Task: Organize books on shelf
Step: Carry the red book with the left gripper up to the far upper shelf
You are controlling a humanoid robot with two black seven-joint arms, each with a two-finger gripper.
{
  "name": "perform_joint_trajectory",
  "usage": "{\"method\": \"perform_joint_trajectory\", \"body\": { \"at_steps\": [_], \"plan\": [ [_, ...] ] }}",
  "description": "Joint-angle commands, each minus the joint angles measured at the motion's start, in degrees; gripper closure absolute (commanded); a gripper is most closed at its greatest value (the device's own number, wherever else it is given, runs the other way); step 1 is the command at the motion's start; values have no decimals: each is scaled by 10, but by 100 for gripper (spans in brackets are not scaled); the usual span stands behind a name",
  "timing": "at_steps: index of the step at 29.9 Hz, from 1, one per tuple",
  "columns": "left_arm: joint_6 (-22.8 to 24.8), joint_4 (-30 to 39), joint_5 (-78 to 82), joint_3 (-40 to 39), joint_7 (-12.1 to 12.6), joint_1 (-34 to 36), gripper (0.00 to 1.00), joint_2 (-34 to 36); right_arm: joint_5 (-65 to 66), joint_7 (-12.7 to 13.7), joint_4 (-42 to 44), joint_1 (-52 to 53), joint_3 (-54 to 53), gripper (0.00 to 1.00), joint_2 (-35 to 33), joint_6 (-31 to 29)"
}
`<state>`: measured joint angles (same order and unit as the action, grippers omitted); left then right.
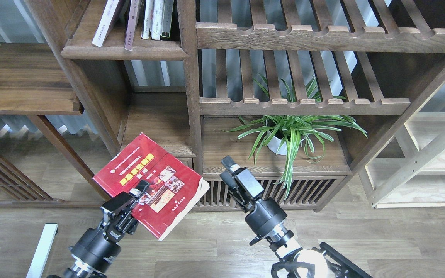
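— Where is the red book point(151, 184), and who has it?

— The left gripper point(139, 193) alone: its fingers are clamped on the book's near edge, one on the cover, the other hidden beneath. The book hangs in the air, cover up, in front of the bookcase's lower left compartment, its long axis running from upper left to lower right.

— And the other arm?

— The right gripper point(228, 170) is off the book, just to its right, touching nothing. (It is seen nearly end-on, so I cannot tell how wide it stands.)

— Where must the book go?

— The shelf point(124, 48) lies up and away from the left gripper, at the bookcase's upper left, with several books standing on it already. The left arm is nearer, I judge.
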<state>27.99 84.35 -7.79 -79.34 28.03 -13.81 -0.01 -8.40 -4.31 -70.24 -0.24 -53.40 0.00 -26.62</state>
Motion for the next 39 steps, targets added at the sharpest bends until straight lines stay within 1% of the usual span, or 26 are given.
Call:
{"method": "perform_joint_trajectory", "body": {
  "at_steps": [1, 7, 12, 15, 22, 26, 32, 36, 39],
  "plan": [
    [0, 24, 44, -35, 0, 1, 99, 0, -1, 1, 4, 1, -14, 0, 0, 0],
    [0, 95, 163, -112, 0, 3, 99, 0, -3, 1, 12, 1, -23, 0, 0, -1],
    [0, 156, 226, -143, 0, 3, 100, 0, -5, 2, 21, 1, -21, 0, 0, -1],
    [0, 161, 238, -175, 0, 4, 100, 0, -6, 3, 24, 5, -21, 0, 0, -1],
    [0, 165, 240, -193, 0, 7, 100, 0, -7, 4, 38, 16, -22, 0, 0, 0],
    [0, 166, 254, -221, 0, 16, 100, 0, -14, 4, 41, 17, -23, 0, 0, -1],
    [0, 167, 254, -262, 0, 51, 100, 83, -18, 5, 44, 22, -22, 0, 0, -1],
    [0, 172, 249, -278, 0, 76, 99, 111, -18, 5, 45, 26, -22, 0, 0, -1],
    [0, 172, 250, -282, 0, 107, 99, 150, -18, 5, 45, 30, -22, 0, 0, -1]
  ]
}}
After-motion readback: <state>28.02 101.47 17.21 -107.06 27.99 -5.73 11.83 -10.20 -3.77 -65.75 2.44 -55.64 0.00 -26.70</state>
